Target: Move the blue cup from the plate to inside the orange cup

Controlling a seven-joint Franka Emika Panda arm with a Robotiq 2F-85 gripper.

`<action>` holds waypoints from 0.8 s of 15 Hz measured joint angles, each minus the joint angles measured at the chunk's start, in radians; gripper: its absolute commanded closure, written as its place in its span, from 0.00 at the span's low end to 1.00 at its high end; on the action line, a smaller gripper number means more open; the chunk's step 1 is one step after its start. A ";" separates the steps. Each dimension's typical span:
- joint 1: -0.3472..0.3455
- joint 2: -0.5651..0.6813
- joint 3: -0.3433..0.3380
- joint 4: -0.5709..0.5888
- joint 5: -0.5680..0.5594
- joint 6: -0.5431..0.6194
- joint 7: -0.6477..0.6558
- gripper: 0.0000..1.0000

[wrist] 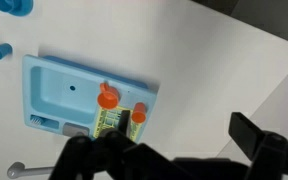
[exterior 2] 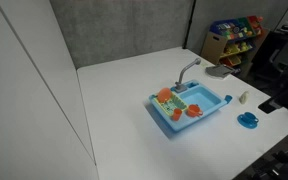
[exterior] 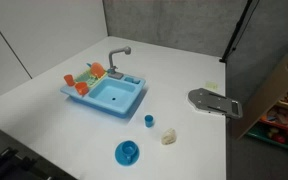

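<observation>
The blue cup (exterior: 128,149) stands upright on the plate (exterior: 117,157) near the table's front edge. In the wrist view the plate (wrist: 11,8) is cut off by the top left corner. Two orange cup-shaped pieces (wrist: 107,97) (wrist: 139,113) sit on the toy sink's rim beside the yellow rack, and I cannot tell which one is the orange cup. My gripper (wrist: 184,123) hangs high above the table beside the sink, open, with white tabletop, the sink's edge and an orange piece between its fingers. The second exterior view shows the gripper.
A light-blue toy sink (exterior: 111,97) with a grey tap (exterior: 118,55) occupies the table's middle. A smaller, darker blue cup (exterior: 149,120) lies between the sink and the plate, and a beige object lies to the right of the plate. A grey flat object (exterior: 214,102) rests at the table's edge.
</observation>
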 measured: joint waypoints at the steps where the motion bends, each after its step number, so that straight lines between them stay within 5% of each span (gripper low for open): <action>1: 0.000 0.000 0.000 0.000 0.000 0.000 0.000 0.00; 12: -0.007 0.008 0.000 0.003 -0.005 0.000 0.018 0.00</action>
